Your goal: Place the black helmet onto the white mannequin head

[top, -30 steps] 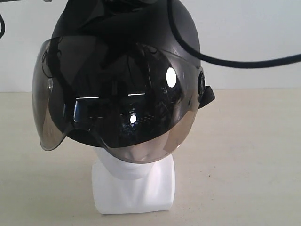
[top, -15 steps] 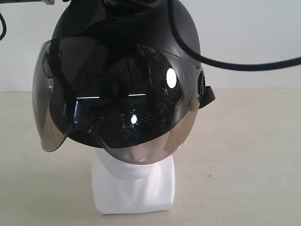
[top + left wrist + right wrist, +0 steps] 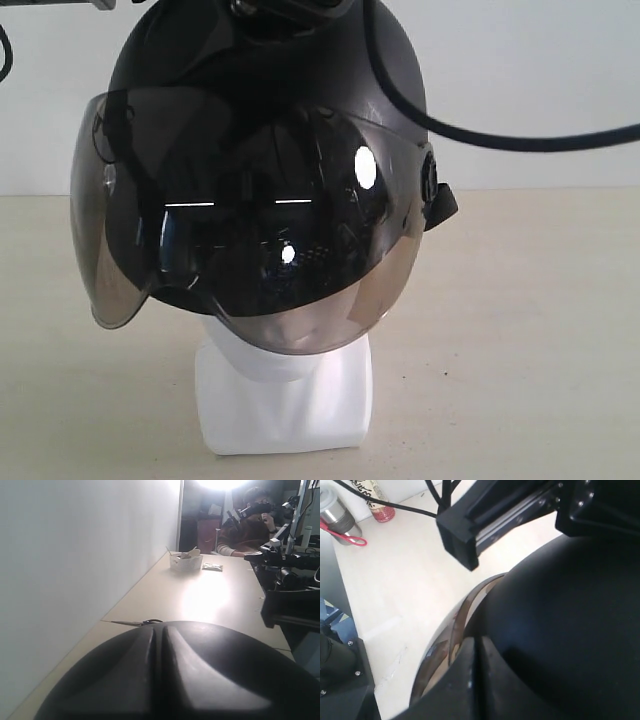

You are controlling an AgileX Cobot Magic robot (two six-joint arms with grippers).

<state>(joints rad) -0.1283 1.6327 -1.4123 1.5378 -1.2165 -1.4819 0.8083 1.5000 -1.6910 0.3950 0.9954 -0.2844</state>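
Note:
The black helmet (image 3: 270, 90) sits over the white mannequin head (image 3: 285, 395), of which only the chin and blocky neck show below the smoky visor (image 3: 250, 250). The visor hangs down over the face. Dark arm parts (image 3: 290, 8) touch the crown at the top edge of the exterior view. In the left wrist view my left gripper (image 3: 160, 680) has its two fingers pressed together, with nothing visible between them. My right gripper (image 3: 475, 680) is also shut, its fingers lying against the helmet shell (image 3: 570, 630) beside the visor rim (image 3: 460, 620).
A black cable (image 3: 520, 135) runs from the helmet top to the right. Scissors (image 3: 142, 623) and a white box (image 3: 186, 562) lie on the table by the wall. A metal cup (image 3: 337, 515) and a bottle (image 3: 377, 502) stand further off. The other arm's body (image 3: 510, 515) hangs close above.
The helmet's visor has swung slightly lower over the head. Both grippers stay shut at the crown.

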